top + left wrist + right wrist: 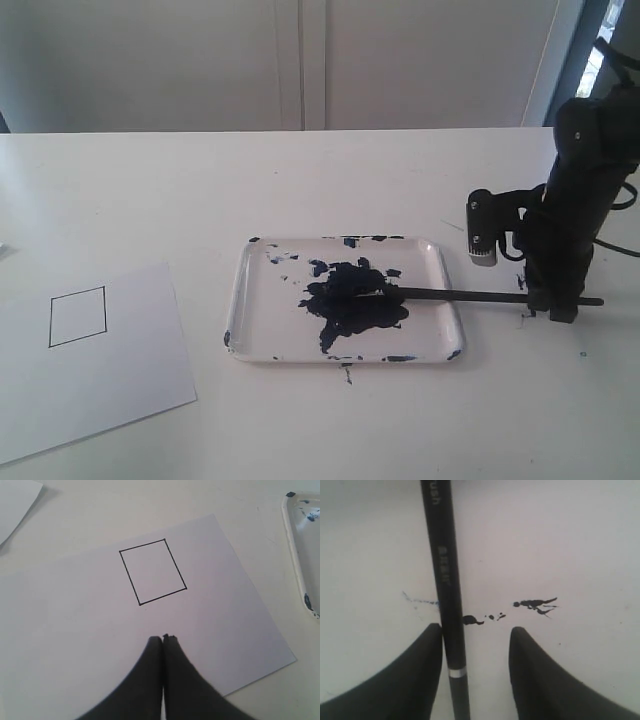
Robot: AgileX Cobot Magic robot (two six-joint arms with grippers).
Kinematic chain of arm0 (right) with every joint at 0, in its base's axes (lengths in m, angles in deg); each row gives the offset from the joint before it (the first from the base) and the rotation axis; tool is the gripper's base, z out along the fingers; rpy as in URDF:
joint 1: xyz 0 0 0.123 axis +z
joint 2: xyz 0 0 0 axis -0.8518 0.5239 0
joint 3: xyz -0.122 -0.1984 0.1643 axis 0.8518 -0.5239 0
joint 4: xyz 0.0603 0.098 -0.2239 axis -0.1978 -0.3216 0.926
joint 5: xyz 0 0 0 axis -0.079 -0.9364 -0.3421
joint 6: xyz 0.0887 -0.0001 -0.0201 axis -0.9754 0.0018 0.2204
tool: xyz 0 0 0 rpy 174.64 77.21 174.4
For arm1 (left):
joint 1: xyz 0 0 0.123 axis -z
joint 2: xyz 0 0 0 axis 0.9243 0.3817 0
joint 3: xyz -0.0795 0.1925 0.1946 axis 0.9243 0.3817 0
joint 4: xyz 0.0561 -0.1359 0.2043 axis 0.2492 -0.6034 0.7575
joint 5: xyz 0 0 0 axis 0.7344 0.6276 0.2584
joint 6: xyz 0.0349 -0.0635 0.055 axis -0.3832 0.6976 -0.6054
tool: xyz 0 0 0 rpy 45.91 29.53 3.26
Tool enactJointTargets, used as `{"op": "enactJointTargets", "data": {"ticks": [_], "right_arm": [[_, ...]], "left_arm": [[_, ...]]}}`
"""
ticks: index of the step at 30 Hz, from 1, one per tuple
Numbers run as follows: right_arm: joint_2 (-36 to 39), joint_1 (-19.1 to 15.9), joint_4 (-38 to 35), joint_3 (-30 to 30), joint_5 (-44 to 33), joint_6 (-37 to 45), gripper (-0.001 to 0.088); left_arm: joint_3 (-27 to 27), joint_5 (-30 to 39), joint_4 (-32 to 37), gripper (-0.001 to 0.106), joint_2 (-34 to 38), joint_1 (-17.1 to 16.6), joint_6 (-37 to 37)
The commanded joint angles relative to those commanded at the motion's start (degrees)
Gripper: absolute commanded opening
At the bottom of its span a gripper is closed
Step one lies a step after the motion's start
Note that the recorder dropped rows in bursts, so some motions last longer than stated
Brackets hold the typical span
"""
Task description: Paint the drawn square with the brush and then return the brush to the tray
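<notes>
The brush (470, 295) lies flat, its tip in the dark paint blob (350, 300) of the tray (240, 290) and its handle reaching right over the tray's rim onto the table. My right gripper (560, 305) stands over the handle's end, open. In the right wrist view the brush (445, 580) runs beside one finger of the right gripper (476, 628), with a wide gap to the other. The drawn square (78, 316) on the white paper (100, 390) is blank. My left gripper (163, 638) is shut and empty over the paper, short of the square (152, 571); it does not show in the exterior view.
Small dark paint splashes (532, 603) mark the table under the right gripper. The tray's rim (292, 540) shows at the edge of the left wrist view, and a second sheet's corner (15, 500) lies beyond the paper. A wall stands behind the table's far edge.
</notes>
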Motion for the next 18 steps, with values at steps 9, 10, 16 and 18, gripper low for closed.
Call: {"op": "enactJointTargets", "data": {"ticks": [9,10,16,18], "right_arm": [[0.15,0.00,0.00,0.00,-0.17,0.00,0.0139],[0.15,0.00,0.00,0.00,-0.45,0.00,0.0099],[-0.10,0.00,0.00,0.00,-2.83,0.00,0.0000],[-0.67,0.00,0.00,0.00,-3.38,0.00,0.0000]], "left_arm": [[0.00,0.00,0.00,0.000,0.00,0.00,-0.11],[0.00,0.00,0.00,0.000,0.00,0.00,-0.11],[0.00,0.00,0.00,0.000,0.00,0.00,-0.11],[0.00,0.00,0.00,0.000,0.00,0.00,-0.11]]}}
